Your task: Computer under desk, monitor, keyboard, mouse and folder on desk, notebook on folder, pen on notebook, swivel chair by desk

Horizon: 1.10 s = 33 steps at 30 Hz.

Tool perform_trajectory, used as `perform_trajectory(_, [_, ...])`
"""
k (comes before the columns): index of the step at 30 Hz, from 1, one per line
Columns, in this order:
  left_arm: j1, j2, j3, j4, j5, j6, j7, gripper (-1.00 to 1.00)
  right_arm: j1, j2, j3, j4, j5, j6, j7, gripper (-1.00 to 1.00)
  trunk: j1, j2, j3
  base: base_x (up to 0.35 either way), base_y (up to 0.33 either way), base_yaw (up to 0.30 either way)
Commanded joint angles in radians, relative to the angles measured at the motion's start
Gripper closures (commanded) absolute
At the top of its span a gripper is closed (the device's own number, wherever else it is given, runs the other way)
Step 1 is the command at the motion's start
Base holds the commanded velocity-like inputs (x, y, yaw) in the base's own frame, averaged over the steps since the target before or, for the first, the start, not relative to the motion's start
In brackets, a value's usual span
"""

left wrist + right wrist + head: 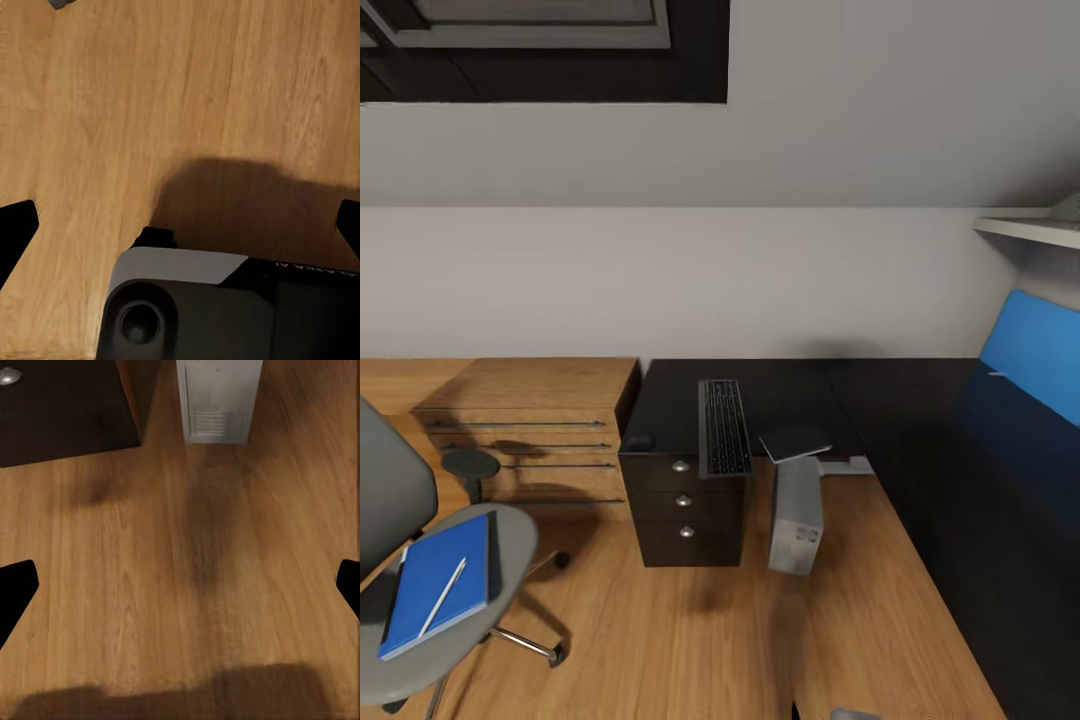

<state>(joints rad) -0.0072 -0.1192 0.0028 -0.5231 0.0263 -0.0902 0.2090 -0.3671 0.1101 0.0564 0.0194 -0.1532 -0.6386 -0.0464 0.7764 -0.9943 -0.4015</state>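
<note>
**Workspace seen from above, arms hanging over bare floor**

Desk (pixel 780 395) ran black-topped across the middle of the head view and turned down the right side, forming an L. Its dark drawer unit (pixel 685 510) with three round silver knobs stood at centre. The keyboard (pixel 725 427) lay on the desktop with its near end reaching past the front edge above the drawers. The mouse (pixel 639 441) sat at the desktop's left front corner. A thin dark flat item (pixel 795 442) rested at the front edge, just right of the keyboard.

The computer (pixel 796 515) stood on the wooden floor (pixel 690 640) just right of the drawers, inside the L's corner. Open floor spread below it toward the bottom of the frame.

A light wooden dresser (pixel 535 430) stood left of the desk, touching or nearly so. At lower left, the swivel chair (pixel 510 540) carried the folder (pixel 435 585) on its seat, with the pen (pixel 443 597) lying on the folder.

In the left wrist view, the left gripper (pixel 180 225) showed fingertips (pixel 16 229) spread wide, holding nothing, above floor and part of the robot's base (pixel 225 307). In the right wrist view, the right gripper (pixel 180 585) was equally wide apart and empty, the computer at that frame's top.
</note>
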Motion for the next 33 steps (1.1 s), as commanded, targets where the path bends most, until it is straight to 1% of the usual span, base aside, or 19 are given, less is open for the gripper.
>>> perform_trajectory(1, [0.0, 0.0, 0.0, 0.0, 0.003, -0.003, 0.002, -1.0, -0.001, 0.0, 0.007, 0.002, -0.006, -0.004, -0.003, -1.0, -0.004, 0.006, 0.002, -0.319, 0.0, 0.0])
perform_trajectory(18, [0.0, 0.001, 0.0, 0.0, 0.003, -0.006, 0.003, -1.0, -0.001, 0.0, 0.006, 0.002, -0.006, -0.004, -0.003, -1.0, -0.07, 0.125, 0.055, -0.335, 0.0, 0.0])
perform_trajectory(33, [0.0, 0.008, 0.002, -0.002, 0.003, -0.007, 0.005, -1.0, -0.001, -0.004, 0.006, 0.002, -0.006, -0.004, -0.003, -1.0, -0.127, 0.23, 0.102, -0.34, 0.0, 0.0])
